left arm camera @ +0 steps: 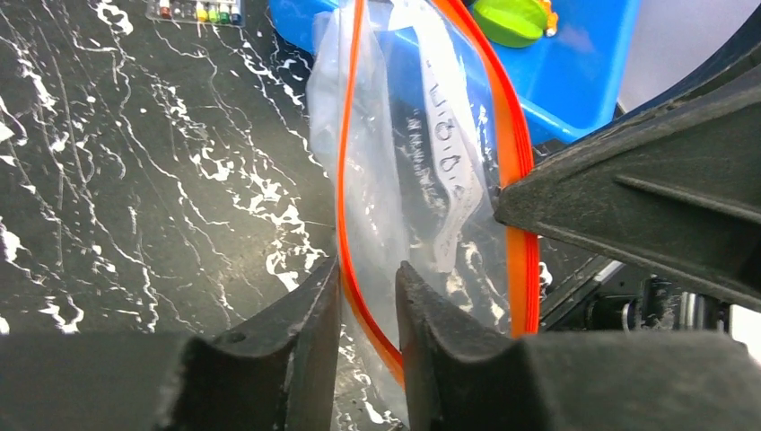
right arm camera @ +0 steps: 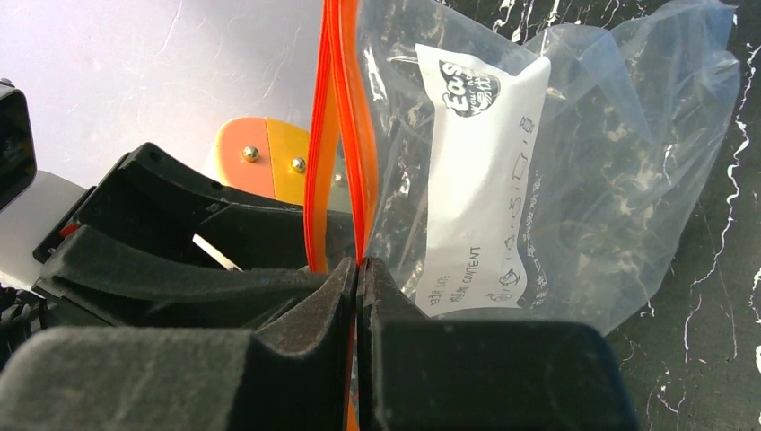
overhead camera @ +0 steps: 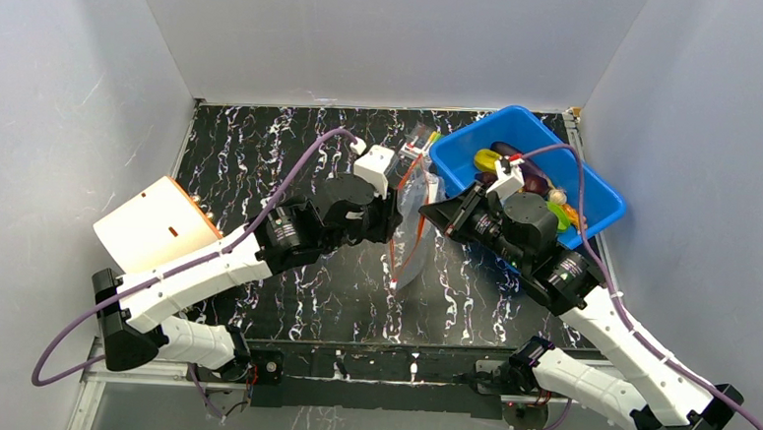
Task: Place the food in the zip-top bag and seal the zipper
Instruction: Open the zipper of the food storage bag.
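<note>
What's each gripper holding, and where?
Right gripper pinches the zip-top bag by its zipper. Left gripper straddles the other zipper lip, jaws apart, not clamped.

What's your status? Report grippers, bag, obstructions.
Right gripper shut on zipper. Left gripper open, straddling the other strip. Zip-top bag upright, mouth parted, empty. Food in blue bin; no obstruction seen.

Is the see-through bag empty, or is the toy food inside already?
Empty. Through the clear zip-top bag only its white label shows, and the toy food lies in the blue bin.
</note>
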`<act>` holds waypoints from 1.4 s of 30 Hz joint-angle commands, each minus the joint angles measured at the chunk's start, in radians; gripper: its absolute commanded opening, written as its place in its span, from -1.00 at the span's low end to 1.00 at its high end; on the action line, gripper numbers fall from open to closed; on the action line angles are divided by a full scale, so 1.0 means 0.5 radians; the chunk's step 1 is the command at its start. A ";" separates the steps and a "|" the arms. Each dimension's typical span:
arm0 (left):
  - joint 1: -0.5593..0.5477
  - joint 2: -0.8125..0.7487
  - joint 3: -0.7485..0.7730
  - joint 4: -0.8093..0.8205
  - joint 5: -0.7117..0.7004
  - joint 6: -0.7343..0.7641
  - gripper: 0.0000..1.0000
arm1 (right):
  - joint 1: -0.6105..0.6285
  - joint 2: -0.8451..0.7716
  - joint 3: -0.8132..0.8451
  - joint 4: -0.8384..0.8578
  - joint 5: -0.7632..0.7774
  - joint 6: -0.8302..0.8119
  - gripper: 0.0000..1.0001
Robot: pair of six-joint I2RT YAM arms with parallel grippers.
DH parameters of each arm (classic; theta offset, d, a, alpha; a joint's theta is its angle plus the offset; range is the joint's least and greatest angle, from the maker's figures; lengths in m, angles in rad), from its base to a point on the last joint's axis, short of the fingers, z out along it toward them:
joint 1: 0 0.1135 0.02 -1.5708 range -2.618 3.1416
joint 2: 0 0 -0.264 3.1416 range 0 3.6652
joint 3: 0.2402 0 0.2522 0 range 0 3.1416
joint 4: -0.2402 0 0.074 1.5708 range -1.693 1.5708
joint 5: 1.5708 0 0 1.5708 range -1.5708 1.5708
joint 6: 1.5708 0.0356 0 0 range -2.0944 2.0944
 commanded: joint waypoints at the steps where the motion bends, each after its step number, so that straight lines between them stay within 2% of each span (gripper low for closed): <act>1: 0.008 0.003 0.007 0.015 -0.071 0.056 -0.65 | 0.000 -0.056 -0.014 0.101 0.028 0.009 -1.00; 4: 0.010 -0.001 0.042 -0.024 -0.096 0.084 -0.98 | 0.002 -0.061 -0.036 -0.005 0.160 -0.026 -1.00; 5: 0.010 -0.012 0.047 -0.034 -0.137 0.116 -1.00 | 0.002 -0.063 -0.058 -0.050 0.224 -0.038 -1.00; 14: 0.009 -0.159 -0.057 -0.040 -0.635 0.412 -1.00 | 0.001 -0.055 -0.273 -0.148 0.386 -0.073 -1.00; 18: 0.010 -0.141 -0.066 -0.075 -0.814 0.550 -1.00 | 0.001 -0.043 -0.392 -0.092 0.348 -0.031 -1.00; 21: 0.009 -0.137 -0.117 -0.056 -0.792 0.565 -1.00 | 0.002 0.019 -0.451 -0.018 0.196 -0.016 -1.00; 25: 0.010 -0.144 -0.165 -0.050 -0.586 0.414 -1.00 | 0.001 0.129 -0.415 -0.014 0.104 -0.016 -1.00; 26: 0.010 -0.147 -0.201 -0.030 -0.527 0.377 -1.00 | 0.002 0.141 -0.403 -0.014 0.104 -0.019 -0.98; 33: 0.010 -0.119 -0.326 0.026 -0.325 0.172 -1.00 | 0.002 0.170 -0.263 -0.038 0.102 -0.028 -0.24; 34: 0.009 -0.107 -0.328 0.028 -0.311 0.160 -1.00 | 0.002 0.170 -0.239 -0.050 0.088 -0.026 -0.19; 42: 0.011 -0.034 -0.322 0.044 -0.267 0.092 -1.00 | 0.002 0.140 -0.145 0.002 -0.113 -0.014 -0.17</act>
